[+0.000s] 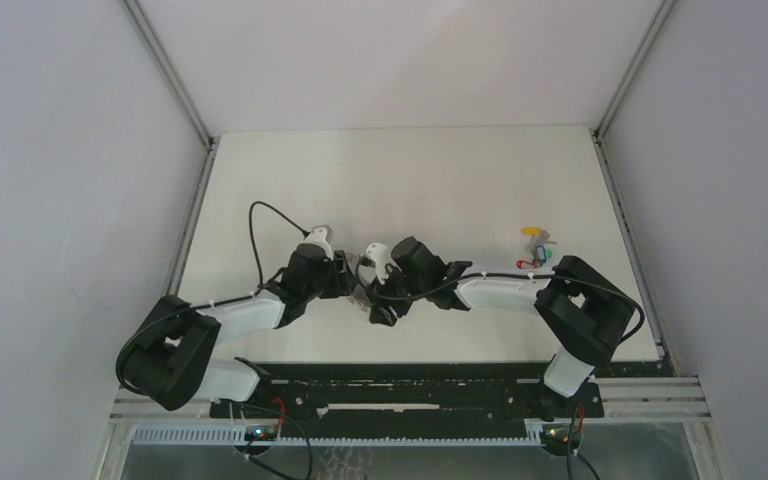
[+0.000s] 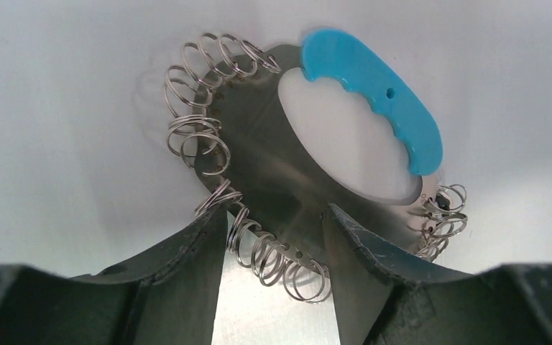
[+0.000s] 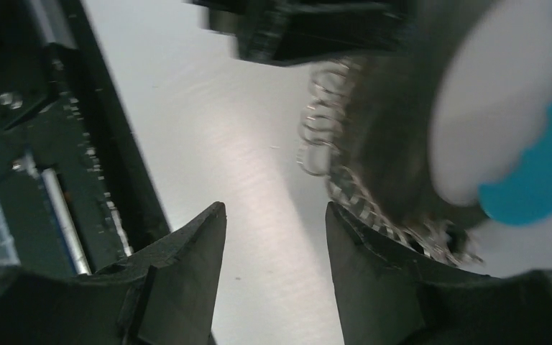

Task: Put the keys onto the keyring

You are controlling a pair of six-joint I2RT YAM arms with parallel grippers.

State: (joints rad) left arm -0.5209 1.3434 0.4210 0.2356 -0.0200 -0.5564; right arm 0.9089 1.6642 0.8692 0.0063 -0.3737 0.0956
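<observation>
The keyring (image 2: 259, 158) is a flat oval metal loop with a bright blue plastic segment (image 2: 381, 100) and several small split rings along its edge. My left gripper (image 2: 273, 215) is open, its fingertips straddling the loop's near edge. In the right wrist view the keyring (image 3: 388, 144) lies just right of my open, empty right gripper (image 3: 275, 215). In the top view both grippers meet at mid-table, the left (image 1: 348, 280) and the right (image 1: 385, 300), hiding most of the keyring (image 1: 358, 260). The keys, yellow (image 1: 532, 231), red (image 1: 526, 263) and teal (image 1: 544, 256), lie apart at the right.
The black base rail (image 1: 410, 375) runs along the table's near edge and shows in the right wrist view (image 3: 79, 180). Grey walls enclose the white table (image 1: 410, 180) on three sides. A black cable (image 1: 260, 230) loops above the left arm.
</observation>
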